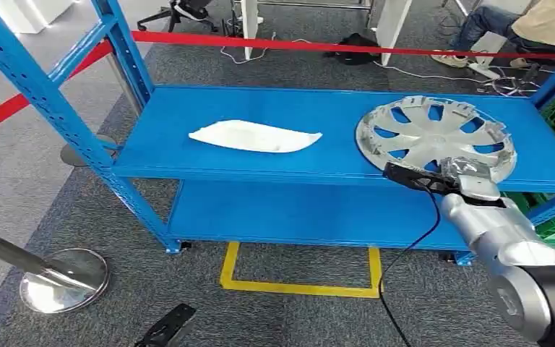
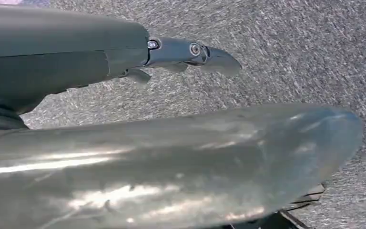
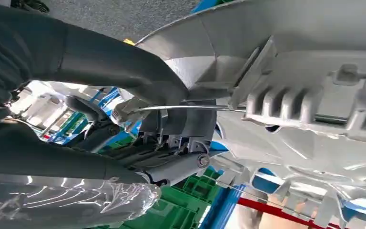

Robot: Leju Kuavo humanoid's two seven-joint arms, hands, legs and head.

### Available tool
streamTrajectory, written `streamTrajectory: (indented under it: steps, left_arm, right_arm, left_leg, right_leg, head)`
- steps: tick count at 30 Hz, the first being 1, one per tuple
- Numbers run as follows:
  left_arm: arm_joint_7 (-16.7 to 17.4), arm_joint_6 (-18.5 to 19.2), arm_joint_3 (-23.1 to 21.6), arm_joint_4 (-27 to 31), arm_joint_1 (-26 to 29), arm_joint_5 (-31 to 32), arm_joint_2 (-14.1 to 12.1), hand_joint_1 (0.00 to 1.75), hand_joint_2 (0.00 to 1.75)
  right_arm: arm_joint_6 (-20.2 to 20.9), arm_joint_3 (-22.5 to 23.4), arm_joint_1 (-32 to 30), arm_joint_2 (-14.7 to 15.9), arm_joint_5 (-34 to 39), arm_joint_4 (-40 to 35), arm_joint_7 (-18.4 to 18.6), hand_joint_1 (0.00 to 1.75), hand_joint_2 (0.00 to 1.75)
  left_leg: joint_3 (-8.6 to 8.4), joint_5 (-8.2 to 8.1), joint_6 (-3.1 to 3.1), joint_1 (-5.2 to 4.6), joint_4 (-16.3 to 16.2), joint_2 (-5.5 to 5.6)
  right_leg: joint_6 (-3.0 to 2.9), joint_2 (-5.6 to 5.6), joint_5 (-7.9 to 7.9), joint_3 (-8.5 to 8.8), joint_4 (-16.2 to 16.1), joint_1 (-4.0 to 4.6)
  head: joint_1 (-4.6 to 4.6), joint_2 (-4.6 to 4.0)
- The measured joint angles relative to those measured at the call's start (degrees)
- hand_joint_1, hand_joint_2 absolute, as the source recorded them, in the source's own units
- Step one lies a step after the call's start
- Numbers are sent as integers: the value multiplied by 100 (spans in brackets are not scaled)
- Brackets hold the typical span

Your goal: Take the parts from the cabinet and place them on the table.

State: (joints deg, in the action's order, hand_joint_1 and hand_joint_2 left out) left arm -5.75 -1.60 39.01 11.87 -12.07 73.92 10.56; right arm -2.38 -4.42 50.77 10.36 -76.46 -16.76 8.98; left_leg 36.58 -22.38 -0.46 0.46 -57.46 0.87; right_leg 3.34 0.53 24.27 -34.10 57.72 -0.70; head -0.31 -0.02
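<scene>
- The silver wheel cover (image 1: pixel 435 137) lies flat at the right end of the blue rack's (image 1: pixel 188 108) upper shelf.
- The right hand (image 1: pixel 470 177) reaches its near rim; in the right wrist view the fingers (image 3: pixel 124 62) and thumb close on that rim, gripping it.
- A white curved part (image 1: pixel 254 136) lies mid-shelf, well apart from the cover.
- The left hand (image 2: pixel 124 57) hangs over grey carpet (image 2: pixel 290 57), fingers (image 2: pixel 195 52) extended, holding nothing.

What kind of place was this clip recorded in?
Probably a cordoned-off robot test area in a workshop or lab. A blue metal rack holds a hubcap and a white part; red barrier tape on stanchions rings it, with yellow floor marking on grey carpet.
</scene>
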Motion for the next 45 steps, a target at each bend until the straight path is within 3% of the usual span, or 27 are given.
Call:
streamTrajectory:
  steps: [13, 21, 30, 35, 39, 40, 45]
  left_arm:
    - [0, 0, 0, 0, 0, -4, -2, 0, 0]
    - [-15, -18, 0, 0, 1, -24, -2, 0, 0]
    - [-35, -37, 0, 0, 5, -37, -2, 0, 0]
    - [-61, -50, 0, 0, 6, -77, -2, 0, 0]
    - [-107, -57, 0, 0, 25, -103, -2, 0, 0]
    - [-124, -57, 0, 0, 33, -111, -2, 0, 175]
    - [-203, -57, 0, 0, 78, -118, 0, 0, 175]
  right_arm:
    - [-120, 4, -18, 0, -96, 0, -179, 175, 175]
    - [-693, 4, 70, -127, -183, -153, -819, 175, 175]
    - [-804, 0, 298, -282, -179, -343, -972, 175, 175]
    - [-1154, -26, 320, -387, -109, -481, -1347, 175, 175]
    - [-1185, -172, 321, -468, 48, -775, -1545, 175, 175]
    - [-1187, -231, 315, -479, 108, -854, -1574, 175, 175]
    - [-1244, -518, 268, -490, 363, -1180, -1646, 175, 175]
  left_leg:
    - [1, 0, 0, 0, 0, 0]
    - [3, 0, -1, -1, 0, 0]
    - [4, 1, -1, 1, 1, 5]
    - [7, 0, -1, -1, 1, 4]
    - [7, 0, -1, 0, 1, 3]
    - [7, 0, -1, 1, 1, 3]
    - [8, 0, -2, 2, 1, 4]
  right_leg:
    - [0, 1, 0, 1, 1, 0]
    - [1, 5, -1, -2, 6, 1]
    - [-1, -7, 1, 0, 7, 2]
    - [-1, -4, 1, -3, 6, 2]
    - [-1, -4, 1, -7, 7, 2]
    - [-1, -3, 1, -8, 7, 2]
    - [-3, -5, 2, -10, 8, 3]
  head:
    - [0, 0]
    - [0, 0]
    - [0, 0]
    - [0, 0]
    - [0, 0]
    - [0, 0]
    - [0, 0]
